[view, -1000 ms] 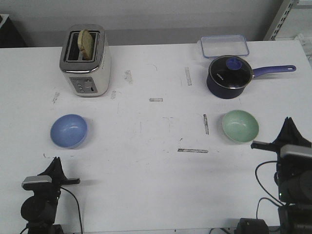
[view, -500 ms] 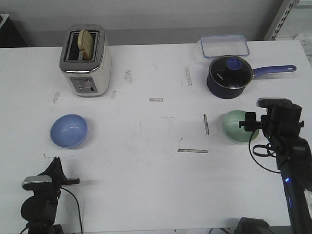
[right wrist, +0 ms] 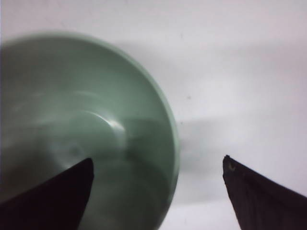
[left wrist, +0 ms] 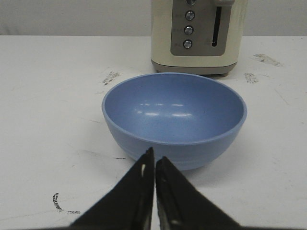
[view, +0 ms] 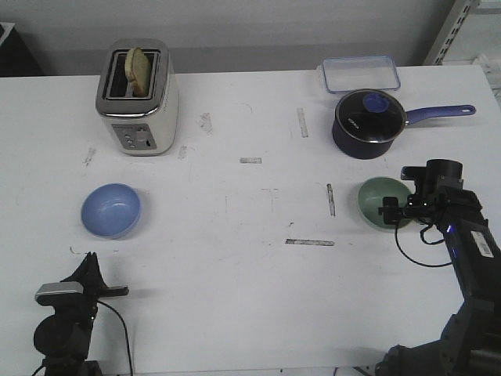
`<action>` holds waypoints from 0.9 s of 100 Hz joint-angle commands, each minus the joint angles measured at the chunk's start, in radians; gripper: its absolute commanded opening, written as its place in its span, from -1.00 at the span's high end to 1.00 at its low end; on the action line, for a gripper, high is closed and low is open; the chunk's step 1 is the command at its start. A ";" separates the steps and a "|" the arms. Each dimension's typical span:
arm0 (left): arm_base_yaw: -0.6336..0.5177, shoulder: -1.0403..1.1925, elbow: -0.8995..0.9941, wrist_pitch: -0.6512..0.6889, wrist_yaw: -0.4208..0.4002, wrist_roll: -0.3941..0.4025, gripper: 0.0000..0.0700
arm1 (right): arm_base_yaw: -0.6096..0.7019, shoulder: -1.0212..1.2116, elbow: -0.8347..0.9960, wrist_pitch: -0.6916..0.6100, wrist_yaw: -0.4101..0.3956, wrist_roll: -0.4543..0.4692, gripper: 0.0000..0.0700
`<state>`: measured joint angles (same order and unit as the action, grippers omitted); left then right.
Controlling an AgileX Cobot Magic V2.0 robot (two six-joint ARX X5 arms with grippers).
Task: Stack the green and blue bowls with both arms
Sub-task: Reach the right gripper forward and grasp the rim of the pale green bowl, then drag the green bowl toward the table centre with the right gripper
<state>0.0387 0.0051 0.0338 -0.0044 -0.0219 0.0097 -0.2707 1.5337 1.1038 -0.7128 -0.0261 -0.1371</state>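
The pale mint green round bowl [view: 381, 203] sits upright on the white table [view: 250, 298] at the right side, just in front of the dark navy saucepan with a long blue handle [view: 369, 122]. The right black gripper [view: 401, 205] is over the bowl's right rim; in the right wrist view its jaws are spread wide, one finger [right wrist: 53, 194] inside the bowl [right wrist: 86, 129] and the other [right wrist: 261, 196] outside over the table, the rim between them, nothing gripped. The light periwinkle blue round bowl [view: 111, 209] rests upright at the left, well apart from the green one, in front of the cream and chrome toaster [view: 138, 98]. The left black gripper [left wrist: 154, 165] is parked near the table's front edge with its jaws pressed together, empty, tips pointing at the blue bowl's near side. A clear plastic rectangular container [view: 359, 73] lies behind the saucepan.
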 commanded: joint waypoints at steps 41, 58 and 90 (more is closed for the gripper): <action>0.000 -0.001 -0.021 0.012 0.000 0.005 1.00 | -0.005 0.003 0.011 0.049 0.000 -0.020 0.99; 0.000 -0.001 -0.020 0.012 0.000 0.005 1.00 | 0.001 -0.067 0.027 0.057 -0.005 -0.015 0.99; 0.000 -0.001 -0.020 0.012 0.000 0.005 1.00 | 0.214 -0.251 0.108 0.101 -0.208 0.141 0.99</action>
<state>0.0387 0.0051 0.0338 -0.0044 -0.0219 0.0097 -0.1150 1.2911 1.1908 -0.6353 -0.1955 -0.0811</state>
